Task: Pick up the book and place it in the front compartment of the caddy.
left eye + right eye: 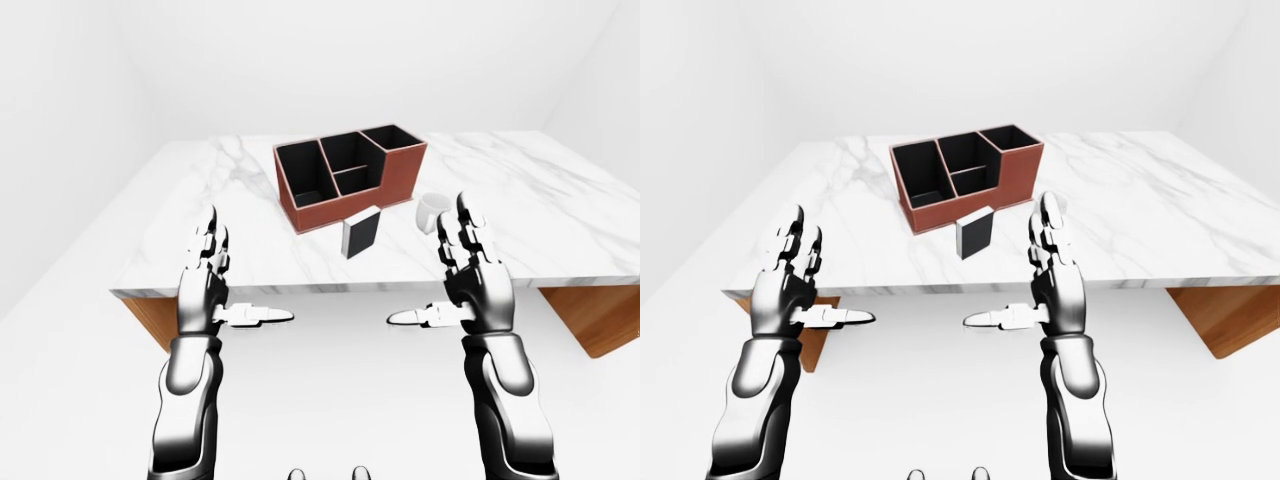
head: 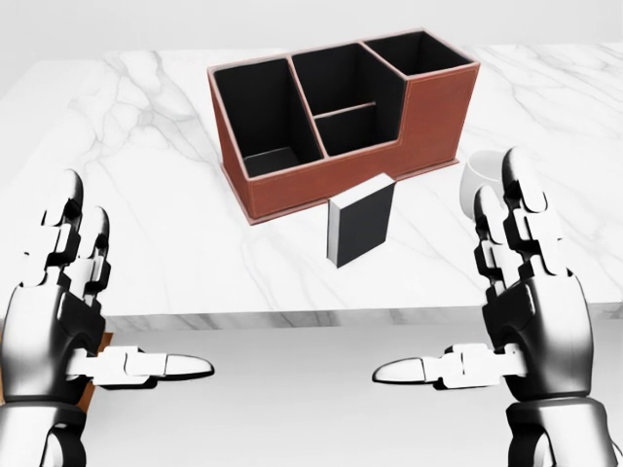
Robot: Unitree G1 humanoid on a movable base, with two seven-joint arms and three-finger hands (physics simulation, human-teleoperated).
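Nothing of the task is done yet: both hands empty, book untouched.
Small black hardcover book stands upright on the white marble counter, just near-side of the brown leather caddy; left hand and right hand hover spread, short of the counter.

The bench is white marble veined with faint grey, its base an orange-brown wood tone visible in the left-eye view. The caddy is reddish-brown outside with a paler pink rim and black compartments. At its 6 o'clock the book shows a black cover and a white page edge. The mug, at the book's 3 o'clock, is plain white. Left hand and right hand are glossy silver with black joints. Walls and floor are white.
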